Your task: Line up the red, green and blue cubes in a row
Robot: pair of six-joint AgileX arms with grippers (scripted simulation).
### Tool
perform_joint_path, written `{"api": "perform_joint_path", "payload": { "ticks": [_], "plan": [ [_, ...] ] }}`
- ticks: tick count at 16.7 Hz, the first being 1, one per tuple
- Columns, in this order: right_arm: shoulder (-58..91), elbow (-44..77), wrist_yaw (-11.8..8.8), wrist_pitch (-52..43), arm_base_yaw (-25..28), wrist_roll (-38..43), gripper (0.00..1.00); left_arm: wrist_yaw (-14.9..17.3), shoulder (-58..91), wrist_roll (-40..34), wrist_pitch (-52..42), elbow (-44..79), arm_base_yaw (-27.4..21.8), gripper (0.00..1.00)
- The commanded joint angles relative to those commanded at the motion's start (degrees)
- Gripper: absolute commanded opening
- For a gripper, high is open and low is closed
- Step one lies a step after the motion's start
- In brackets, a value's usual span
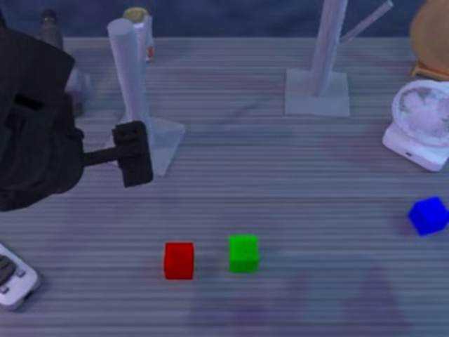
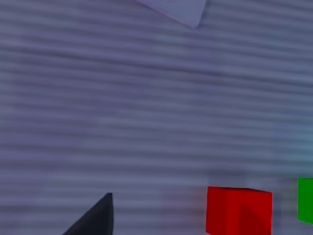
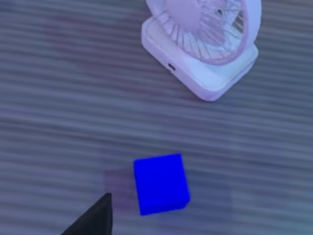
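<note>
1. Near the front of the worktop (image 1: 295, 175), the red cube (image 1: 179, 260) and green cube (image 1: 243, 253) sit just beside each other, apart.
2. The blue cube (image 1: 429, 215) lies well apart at the right edge, near a small white fan (image 1: 421, 126).
3. The left gripper (image 1: 133, 154) hovers farther back at the left, holding nothing; I cannot tell how wide its jaws stand.

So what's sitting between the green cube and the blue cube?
Nothing: in the top view only bare table lies between the green cube and the blue cube.
</note>
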Motion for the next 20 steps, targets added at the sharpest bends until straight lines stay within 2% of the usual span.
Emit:
{"api": "perform_joint_path", "payload": {
  "ticks": [5,11,15,20],
  "plan": [
    [27.1,16.7,0.2,-13.4,1.4,-2.5,1.00,0.0,-28.2,11.3,14.7,-22.8,10.9,1.00],
    [50.0,33.0,0.2,-25.2,2.8,-4.6,1.00,0.7,-58.3,23.9,30.7,-43.9,21.2,1.00],
    [58.5,39.4,0.1,-29.2,3.2,-5.4,1.00,1.2,-69.6,29.0,37.4,-51.3,25.1,1.00],
    [59.9,40.6,0.0,-29.9,3.3,-5.5,1.00,1.3,-71.6,30.1,38.8,-52.6,25.7,1.00]
  ]
}}
